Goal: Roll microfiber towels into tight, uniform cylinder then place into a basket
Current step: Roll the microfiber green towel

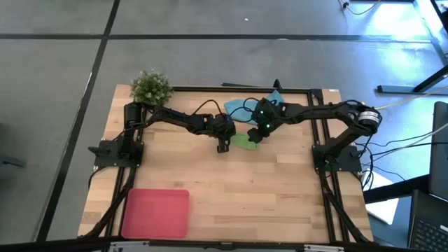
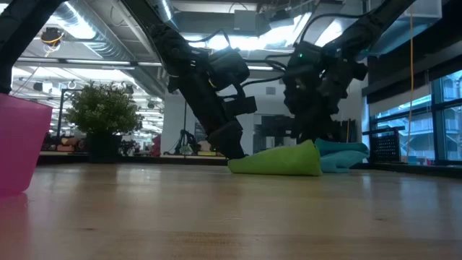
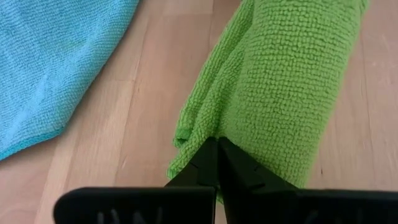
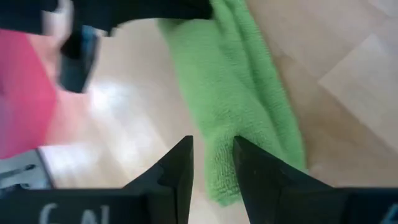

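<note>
Light wooden table (image 1: 231, 182) with a dark frame along its edges. Green towel (image 1: 244, 140) rolled, lying just above the frame's centre. Blue towel (image 1: 241, 108) loosely bunched beside it toward the top edge, perhaps touching it. Red basket (image 1: 156, 213) at lower left. Small plant (image 1: 150, 87) on the upper-left corner.
</note>
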Robot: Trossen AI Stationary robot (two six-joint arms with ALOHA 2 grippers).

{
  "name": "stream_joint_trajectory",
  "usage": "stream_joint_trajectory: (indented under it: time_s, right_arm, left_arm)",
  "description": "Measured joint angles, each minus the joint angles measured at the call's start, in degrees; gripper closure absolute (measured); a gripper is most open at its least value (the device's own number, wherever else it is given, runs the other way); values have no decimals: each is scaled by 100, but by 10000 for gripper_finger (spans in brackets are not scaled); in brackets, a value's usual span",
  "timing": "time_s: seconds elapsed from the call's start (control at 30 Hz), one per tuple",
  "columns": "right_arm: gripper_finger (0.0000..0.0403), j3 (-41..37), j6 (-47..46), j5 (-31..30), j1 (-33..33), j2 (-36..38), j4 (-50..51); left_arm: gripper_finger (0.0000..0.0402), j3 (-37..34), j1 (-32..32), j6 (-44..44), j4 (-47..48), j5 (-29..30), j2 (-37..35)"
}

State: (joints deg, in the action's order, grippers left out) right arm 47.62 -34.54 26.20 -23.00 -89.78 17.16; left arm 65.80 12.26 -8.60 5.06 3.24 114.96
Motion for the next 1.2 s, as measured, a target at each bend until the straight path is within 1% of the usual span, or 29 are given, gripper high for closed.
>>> stream_joint_trajectory:
  time_s: [0.17,0.4,0.8,0.9,1.0,1.2]
  right_arm:
    - [288,2,89,-367,2,-393,19]
    - [288,23,342,-351,17,-826,-27]
    - [288,22,344,-438,35,-856,-19]
    - [288,17,346,-464,35,-856,-21]
    - [288,15,337,-516,35,-856,-19]
    - [288,11,340,-534,35,-858,-24]
  left_arm:
    - [401,0,-1,9,4,1,0]
    - [401,0,-1,35,4,3,0]
    - [401,-11,139,53,119,-90,-172]
    - [401,102,205,23,244,-48,-219]
    - [401,350,227,-202,591,-10,-237]
    - [401,1008,235,-530,1640,39,-256]
